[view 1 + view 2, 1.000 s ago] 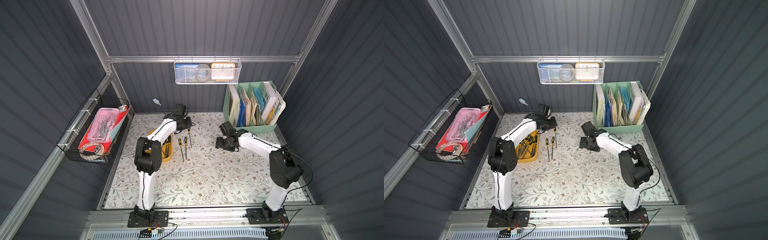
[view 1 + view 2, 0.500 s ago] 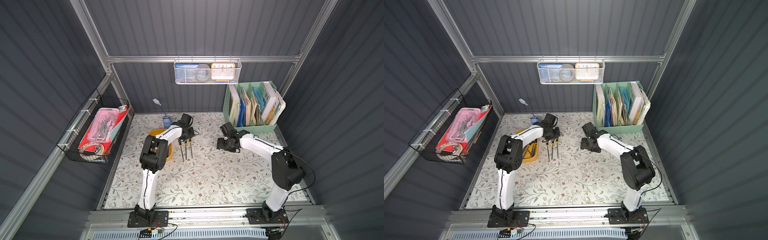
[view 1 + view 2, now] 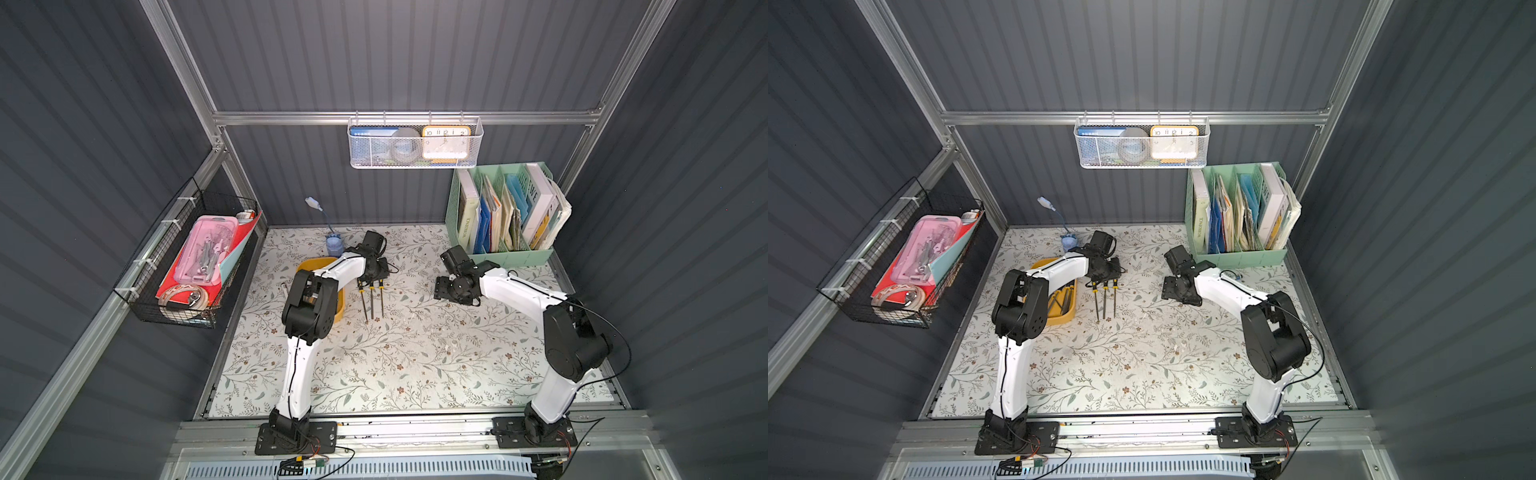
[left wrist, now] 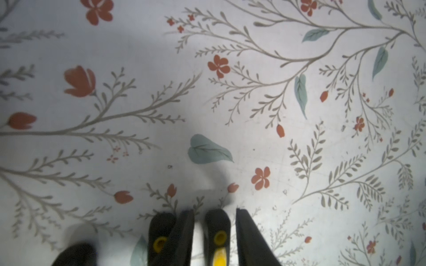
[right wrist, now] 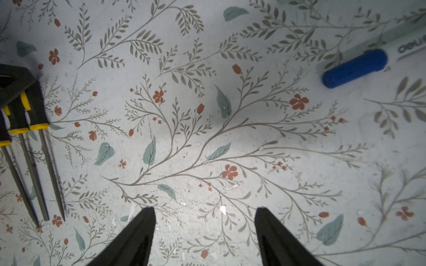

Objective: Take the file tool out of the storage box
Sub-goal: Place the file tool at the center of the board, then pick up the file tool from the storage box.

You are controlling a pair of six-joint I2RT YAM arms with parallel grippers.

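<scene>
Black-handled file [image 4: 217,226] between left fingers [image 4: 248,241]

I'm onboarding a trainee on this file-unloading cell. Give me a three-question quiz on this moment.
1. How many files lie side by side on the mat?
2. True or false: the right gripper holds a file.
3. What stands between the left gripper's open jaws? A) a black-and-yellow file handle B) a sponge C) nothing
Key: 1. three; 2. false, it is open and empty; 3. A.
</scene>
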